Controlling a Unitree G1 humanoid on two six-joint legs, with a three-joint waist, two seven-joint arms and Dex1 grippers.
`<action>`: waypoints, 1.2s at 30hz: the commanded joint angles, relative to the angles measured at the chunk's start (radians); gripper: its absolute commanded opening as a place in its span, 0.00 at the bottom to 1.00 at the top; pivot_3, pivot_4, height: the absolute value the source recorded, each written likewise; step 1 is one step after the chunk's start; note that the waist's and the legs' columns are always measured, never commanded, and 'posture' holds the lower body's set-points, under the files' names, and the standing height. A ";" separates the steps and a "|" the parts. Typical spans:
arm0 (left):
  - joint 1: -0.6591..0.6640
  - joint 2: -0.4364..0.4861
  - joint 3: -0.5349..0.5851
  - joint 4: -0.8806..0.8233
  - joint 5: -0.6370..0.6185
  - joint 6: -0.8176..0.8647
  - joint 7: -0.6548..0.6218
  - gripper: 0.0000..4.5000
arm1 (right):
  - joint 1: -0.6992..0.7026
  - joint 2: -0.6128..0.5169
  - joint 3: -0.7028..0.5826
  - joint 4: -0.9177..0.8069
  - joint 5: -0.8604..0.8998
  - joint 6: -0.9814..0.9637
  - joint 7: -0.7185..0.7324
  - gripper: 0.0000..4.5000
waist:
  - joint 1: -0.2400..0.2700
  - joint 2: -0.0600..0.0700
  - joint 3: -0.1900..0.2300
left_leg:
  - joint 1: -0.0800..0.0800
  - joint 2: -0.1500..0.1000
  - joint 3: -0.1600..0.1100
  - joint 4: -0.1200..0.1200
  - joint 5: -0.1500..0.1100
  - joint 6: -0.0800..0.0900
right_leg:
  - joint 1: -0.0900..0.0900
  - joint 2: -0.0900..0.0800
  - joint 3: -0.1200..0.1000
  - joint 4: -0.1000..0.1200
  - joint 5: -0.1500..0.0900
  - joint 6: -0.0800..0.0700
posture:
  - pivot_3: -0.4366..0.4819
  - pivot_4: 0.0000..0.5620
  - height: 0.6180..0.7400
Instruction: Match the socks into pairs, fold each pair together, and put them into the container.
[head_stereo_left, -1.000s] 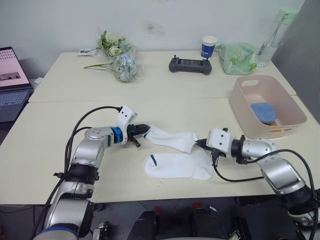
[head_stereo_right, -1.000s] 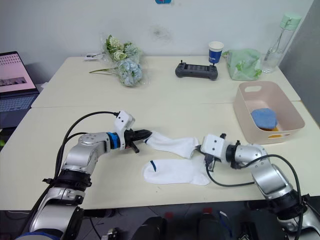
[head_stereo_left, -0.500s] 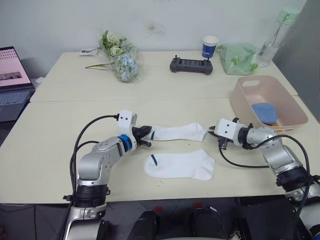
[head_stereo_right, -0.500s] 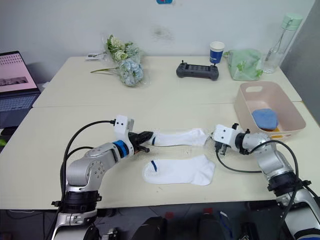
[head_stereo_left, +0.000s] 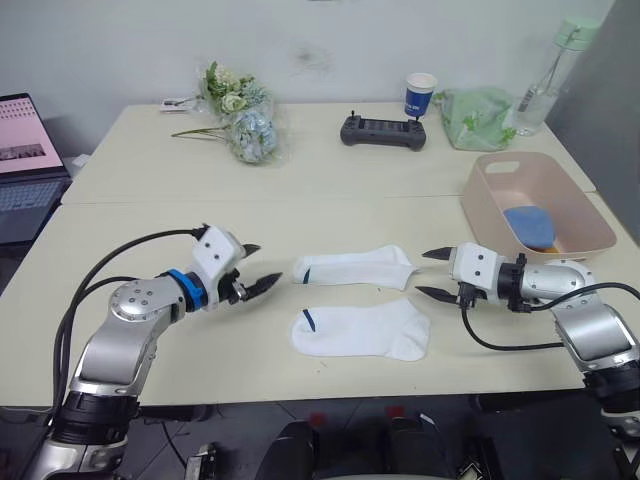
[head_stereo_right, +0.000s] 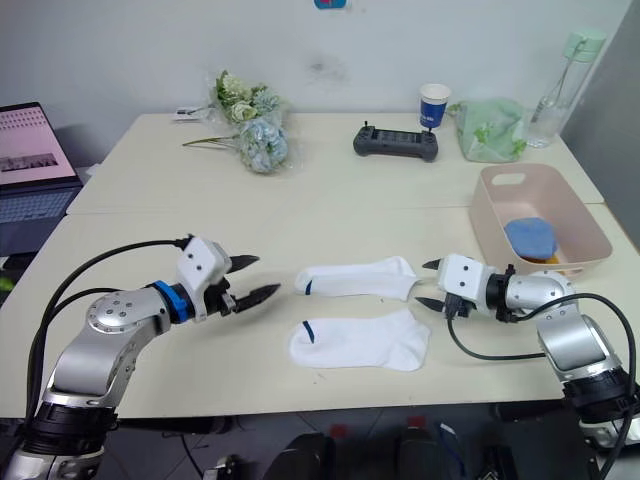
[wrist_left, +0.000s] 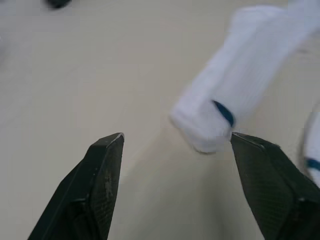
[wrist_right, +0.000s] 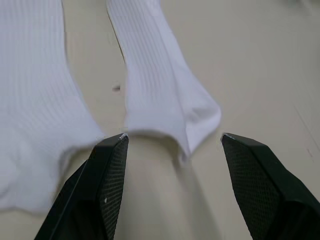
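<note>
White knit socks lie flat in the lower middle of the head views: one white sock with a small dark toe mark (head_stereo_left: 352, 267), stretched out sideways, and a second white sock (head_stereo_left: 360, 331) just below it, roughly parallel and a little apart. The left gripper (head_stereo_left: 254, 267) sits at the lower left, off the upper sock's toe end, its two black fingers spread wide and holding nothing. The right gripper (head_stereo_left: 436, 273) sits at the lower right by that sock's cuff end, likewise spread wide and empty. The wrist views add detail (the head views cannot): the left one shows the dark toe mark between its fingers, the right one both cuff ends on the cream table (head_stereo_left: 150, 215). At the right edge stands the pale pink rectangular plastic tub (head_stereo_left: 580, 238), with a folded light blue sock bundle (head_stereo_left: 528, 224) inside.
</note>
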 joint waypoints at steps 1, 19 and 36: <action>-0.038 -0.008 -0.073 0.086 0.083 -0.197 -0.046 0.78 | -0.030 0.023 0.031 0.037 -0.044 -0.063 -0.005 0.71 | 0.001 0.000 0.000 | 0.000 0.000 0.000 0.000 0.000 0.000 | 0.000 0.000 0.000 0.000 0.000 0.000 | 0.48 0.27 1.00; -0.252 -0.135 -0.221 0.467 0.278 -0.433 -0.014 0.00 | -0.185 0.087 0.129 0.336 -0.173 -0.314 0.016 0.02 | -0.011 0.000 0.000 | 0.001 0.000 0.000 0.001 0.000 0.000 | 0.000 0.002 0.000 0.002 0.000 0.000 | 0.48 0.27 1.00; -0.306 -0.061 -0.084 0.159 -0.061 -0.106 -0.236 0.00 | -0.194 0.041 -0.052 -0.021 0.207 0.220 0.153 0.00 | -0.012 0.000 0.000 | -0.001 0.001 -0.002 0.001 0.000 0.000 | -0.001 0.002 -0.001 0.002 0.000 0.000 | 0.48 0.27 1.00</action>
